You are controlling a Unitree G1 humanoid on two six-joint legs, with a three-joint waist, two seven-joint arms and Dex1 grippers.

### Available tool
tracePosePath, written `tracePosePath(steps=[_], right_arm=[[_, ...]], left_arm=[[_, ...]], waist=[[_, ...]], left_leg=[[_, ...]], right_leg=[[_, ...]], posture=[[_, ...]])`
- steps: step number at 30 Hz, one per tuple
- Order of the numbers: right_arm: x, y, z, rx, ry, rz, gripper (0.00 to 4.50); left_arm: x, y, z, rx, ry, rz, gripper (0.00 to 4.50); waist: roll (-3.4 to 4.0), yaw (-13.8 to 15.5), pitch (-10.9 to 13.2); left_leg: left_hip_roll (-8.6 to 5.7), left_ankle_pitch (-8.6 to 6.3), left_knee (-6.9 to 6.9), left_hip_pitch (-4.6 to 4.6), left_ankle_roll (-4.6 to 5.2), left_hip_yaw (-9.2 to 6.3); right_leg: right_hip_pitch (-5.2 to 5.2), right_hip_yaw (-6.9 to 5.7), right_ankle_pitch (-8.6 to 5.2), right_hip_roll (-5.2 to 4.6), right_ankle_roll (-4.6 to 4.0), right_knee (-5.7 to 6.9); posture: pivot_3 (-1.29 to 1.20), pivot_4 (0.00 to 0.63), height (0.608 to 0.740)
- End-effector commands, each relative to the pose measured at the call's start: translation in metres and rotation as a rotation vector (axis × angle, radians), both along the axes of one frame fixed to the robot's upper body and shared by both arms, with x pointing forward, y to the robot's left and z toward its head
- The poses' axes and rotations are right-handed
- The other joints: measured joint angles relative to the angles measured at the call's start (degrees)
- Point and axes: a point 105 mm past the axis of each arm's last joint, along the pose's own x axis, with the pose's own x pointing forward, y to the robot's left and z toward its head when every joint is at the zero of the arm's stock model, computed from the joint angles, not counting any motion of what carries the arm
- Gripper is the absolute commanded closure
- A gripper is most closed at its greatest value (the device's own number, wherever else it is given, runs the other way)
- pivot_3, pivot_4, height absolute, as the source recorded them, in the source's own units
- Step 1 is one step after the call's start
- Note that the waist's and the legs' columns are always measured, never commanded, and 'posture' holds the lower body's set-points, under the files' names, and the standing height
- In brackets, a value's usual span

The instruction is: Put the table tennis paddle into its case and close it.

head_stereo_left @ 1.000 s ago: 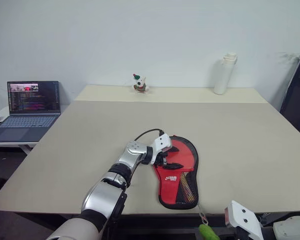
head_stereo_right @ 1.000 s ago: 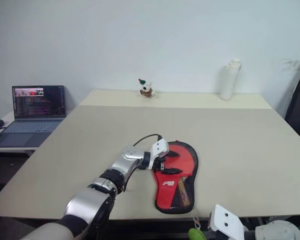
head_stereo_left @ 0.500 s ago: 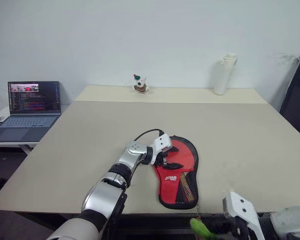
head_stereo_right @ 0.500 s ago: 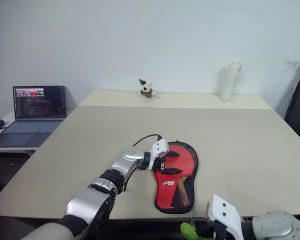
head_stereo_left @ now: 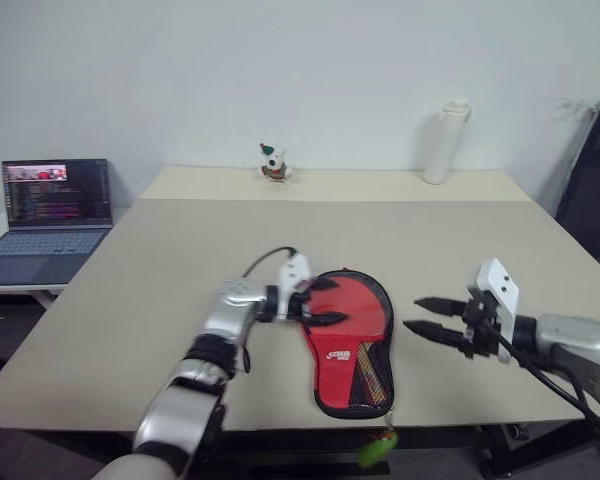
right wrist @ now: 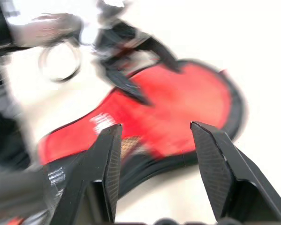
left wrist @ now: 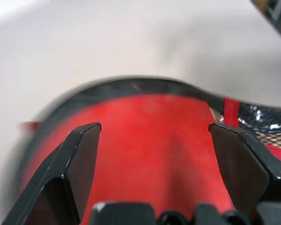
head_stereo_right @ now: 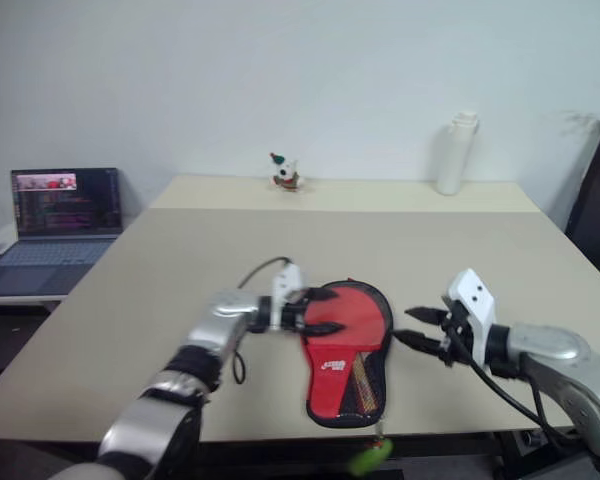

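The case (head_stereo_left: 355,322) lies flat near the table's front edge, red face and white logo up, with its black mesh (head_stereo_left: 373,380) toward me. A brownish striped shape shows through the mesh. The table tennis paddle's blade is hidden. The case's green tag (head_stereo_left: 373,451) dangles on its cord below the table edge. My left gripper (head_stereo_left: 330,302) is open just over the left rim of the case's round end, and the left wrist view shows the red face past its fingers (left wrist: 82,150). My right gripper (head_stereo_left: 412,313) hovers open to the right of the case, pointing at it.
A white bottle (head_stereo_left: 440,143) and a small figurine (head_stereo_left: 272,165) stand at the table's far edge. An open laptop (head_stereo_left: 50,210) sits on a side desk to the left. A black chair (head_stereo_left: 592,190) stands at the right.
My right gripper rose from below the table's front edge, near the green tag, to beside the case, and its fingers opened. My left gripper lifted and shifted slightly left. The camera also shifted.
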Motion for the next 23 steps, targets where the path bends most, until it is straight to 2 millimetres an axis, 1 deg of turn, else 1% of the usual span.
tracePosePath(steps=[1, 2, 5, 8, 9, 11, 12, 14, 16, 20, 23], right_arm=[[0.020, -0.005, 0.005, 0.010, -0.058, 0.032, 2.04], [0.028, -0.006, 0.005, 0.011, -0.064, 0.036, 2.04], [0.045, -0.011, 0.003, -0.002, -0.078, 0.048, 2.04], [0.058, -0.017, 0.000, -0.025, -0.077, 0.051, 2.04], [0.061, -0.022, 0.000, -0.033, -0.074, 0.050, 2.04], [0.065, -0.031, -0.003, -0.067, -0.063, 0.046, 2.04], [0.066, -0.036, -0.005, -0.079, -0.060, 0.037, 2.04], [0.070, -0.048, -0.005, -0.081, -0.054, 0.011, 2.04], [0.071, -0.055, -0.007, -0.085, -0.047, -0.004, 2.04], [0.063, -0.051, -0.018, -0.089, -0.017, 0.010, 2.04], [0.056, -0.050, -0.023, -0.106, 0.008, 0.025, 2.04]], left_arm=[[-0.021, 0.016, 0.037, -0.085, -0.046, 0.023, 0.47], [-0.030, 0.026, 0.037, -0.084, -0.046, 0.050, 0.47], [-0.051, 0.042, 0.034, -0.080, -0.025, 0.126, 0.47], [-0.066, 0.056, 0.026, -0.071, -0.006, 0.205, 0.47], [-0.067, 0.055, 0.024, -0.065, -0.006, 0.220, 0.47], [-0.075, 0.061, 0.023, -0.058, -0.006, 0.244, 0.47], [-0.077, 0.062, 0.023, -0.053, -0.007, 0.249, 0.47], [-0.076, 0.057, 0.024, -0.044, -0.013, 0.255, 0.47], [-0.073, 0.054, 0.022, -0.035, -0.010, 0.260, 0.47], [-0.079, 0.059, 0.007, -0.010, 0.024, 0.280, 0.47], [-0.076, 0.061, 0.007, -0.039, 0.025, 0.324, 0.47]], waist=[[0.08, -0.2, 0.0], [0.11, -0.3, 0.1], [0.19, -0.5, 0.1], [0.21, -0.2, 0.2], [0.22, -0.1, 0.2], [0.24, 0.3, 0.2], [0.24, 0.4, 0.2], [0.24, 0.6, 0.2], [0.24, 0.8, 0.2], [0.27, 0.7, 0.2], [0.29, 0.6, 0.3]], left_leg=[[-0.01, 0.00, -0.01, 0.00, 0.00, -0.01], [-0.04, 0.00, -0.01, 0.00, 0.00, -0.01], [-0.09, -0.01, 0.00, 0.02, 0.00, 0.05], [-0.08, -0.01, 0.02, 0.03, 0.00, 0.01], [-0.08, 0.00, 0.03, 0.03, 0.00, -0.04], [-0.09, 0.01, 0.07, 0.05, 0.00, -0.08], [-0.08, 0.01, 0.08, 0.06, 0.00, -0.06], [-0.08, 0.01, 0.10, 0.10, -0.01, -0.02], [-0.10, 0.01, 0.10, 0.12, -0.01, 0.02], [-0.09, 0.01, 0.05, 0.12, -0.01, 0.09], [-0.05, 0.00, 0.02, 0.10, 0.00, 0.05]], right_leg=[[0.00, 0.02, 0.02, -0.02, -0.03, 0.01], [0.00, 0.02, 0.10, -0.06, -0.17, 0.03], [0.01, 0.03, 0.15, -0.15, -0.25, 0.01], [0.02, 0.02, 0.14, -0.16, -0.24, 0.02], [0.03, 0.02, 0.13, -0.16, -0.22, 0.03], [0.07, 0.00, 0.12, -0.17, -0.22, 0.05], [0.08, 0.00, 0.12, -0.17, -0.22, 0.06], [0.11, 0.01, 0.14, -0.17, -0.24, 0.05], [0.12, -0.01, 0.15, -0.17, -0.25, 0.06], [0.10, 0.02, 0.17, -0.17, -0.29, 0.03], [0.08, 0.08, 0.17, -0.17, -0.31, 0.02]], posture=[[0.00, 0.150, 0.740], [0.00, 0.150, 0.740], [0.00, 0.150, 0.740], [0.00, 0.150, 0.740], [0.00, 0.150, 0.740], [0.00, 0.150, 0.740], [0.00, 0.150, 0.740], [0.00, 0.150, 0.740], [0.00, 0.150, 0.740], [0.00, 0.150, 0.740], [0.00, 0.150, 0.740]])
